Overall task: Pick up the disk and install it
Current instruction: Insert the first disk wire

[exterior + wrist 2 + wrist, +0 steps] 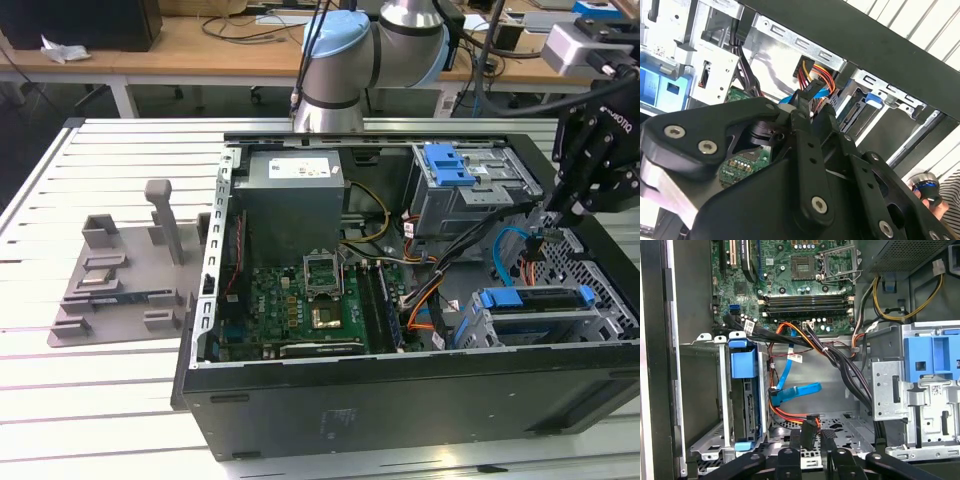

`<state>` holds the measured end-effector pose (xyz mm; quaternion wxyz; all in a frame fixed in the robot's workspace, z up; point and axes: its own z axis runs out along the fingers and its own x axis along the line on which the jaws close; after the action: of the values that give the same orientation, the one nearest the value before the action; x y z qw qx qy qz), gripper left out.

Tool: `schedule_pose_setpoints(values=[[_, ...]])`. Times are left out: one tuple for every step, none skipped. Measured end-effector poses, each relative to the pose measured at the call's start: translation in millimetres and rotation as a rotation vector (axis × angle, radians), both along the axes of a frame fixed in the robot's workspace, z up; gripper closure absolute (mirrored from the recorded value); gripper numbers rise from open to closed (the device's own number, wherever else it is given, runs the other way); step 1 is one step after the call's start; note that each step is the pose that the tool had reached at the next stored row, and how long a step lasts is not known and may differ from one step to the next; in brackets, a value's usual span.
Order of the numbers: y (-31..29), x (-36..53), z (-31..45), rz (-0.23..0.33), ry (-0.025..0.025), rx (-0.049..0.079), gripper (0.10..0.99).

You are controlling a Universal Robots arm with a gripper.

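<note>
The disk stands on edge inside the drive cage at the exterior view's right end of the open computer case, framed by blue rails. In the first wrist view the disk shows as a dark slab under a blue rail cap. My gripper hangs just above and behind that cage. In both wrist views its fingers are part open near a black cable connector with orange, red and yellow wires; the connector is a short way from the cage.
The motherboard, grey power supply and a second bay with a blue latch fill the case. Loose black cables and a blue ribbon cable lie beside the cage. A grey fixture sits outside on the table.
</note>
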<state>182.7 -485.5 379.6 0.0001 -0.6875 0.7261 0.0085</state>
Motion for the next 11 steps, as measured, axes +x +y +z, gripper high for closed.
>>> schedule_pose_setpoints(values=[[1.1,0.1,-3.6,0.0,0.0004,0.0,0.784],[2.1,0.2,-6.7,0.0,0.0006,0.0,0.784],[2.5,0.3,-8.7,0.0,0.0008,-0.001,0.784],[2.8,0.5,-10.6,0.0,0.001,-0.001,0.784],[2.9,0.6,-11.9,0.0,0.001,-0.002,0.784],[2.9,0.6,-13.0,0.0,0.001,-0.004,0.784],[2.9,0.8,-14.5,0.0,0.001,-0.009,0.784],[2.9,1.1,-16.1,0.0,0.001,-0.014,0.784],[3.0,1.5,-17.7,0.0,0.0011,-0.017,0.784],[3.1,1.9,-19.4,0.0,0.0012,-0.018,0.784],[3.1,2.3,-20.6,0.0,0.0013,-0.019,0.784]])
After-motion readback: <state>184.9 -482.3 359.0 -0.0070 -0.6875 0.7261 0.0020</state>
